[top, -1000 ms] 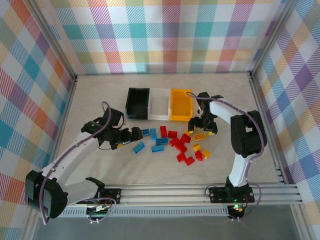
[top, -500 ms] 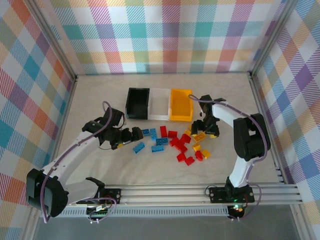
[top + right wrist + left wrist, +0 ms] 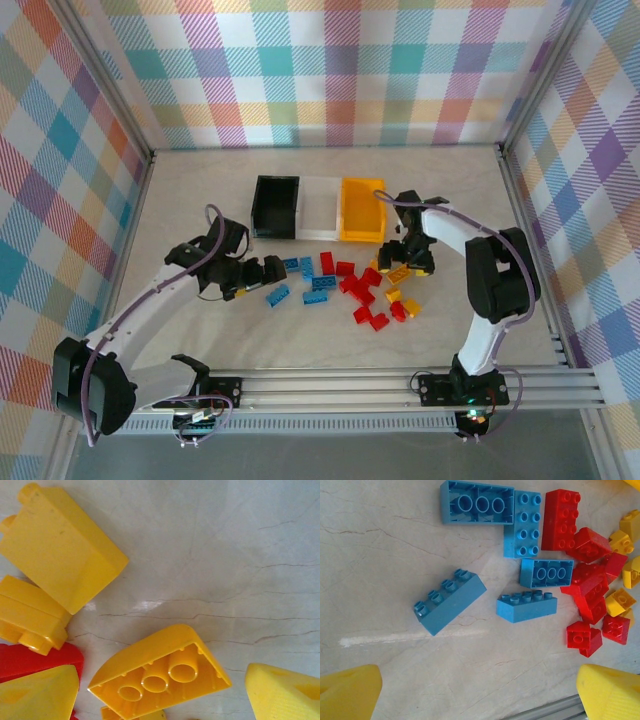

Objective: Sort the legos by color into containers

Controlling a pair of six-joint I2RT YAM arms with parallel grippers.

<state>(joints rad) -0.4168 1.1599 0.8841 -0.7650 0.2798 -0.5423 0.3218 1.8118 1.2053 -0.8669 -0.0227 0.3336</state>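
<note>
The left gripper (image 3: 256, 275) is hovering open left of centre, just beside the blue legos (image 3: 300, 280) on the table (image 3: 200, 200). The right gripper (image 3: 161, 694) is standing open astride an upturned yellow brick (image 3: 160, 672). Three containers (image 3: 320, 234) are sitting in a row above the pile.

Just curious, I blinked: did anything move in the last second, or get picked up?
The right gripper slid a little toward the near edge, its open jaws now either side of an upturned yellow brick. Nothing picked up. The left gripper, the other bricks and three bins stayed put.
</note>
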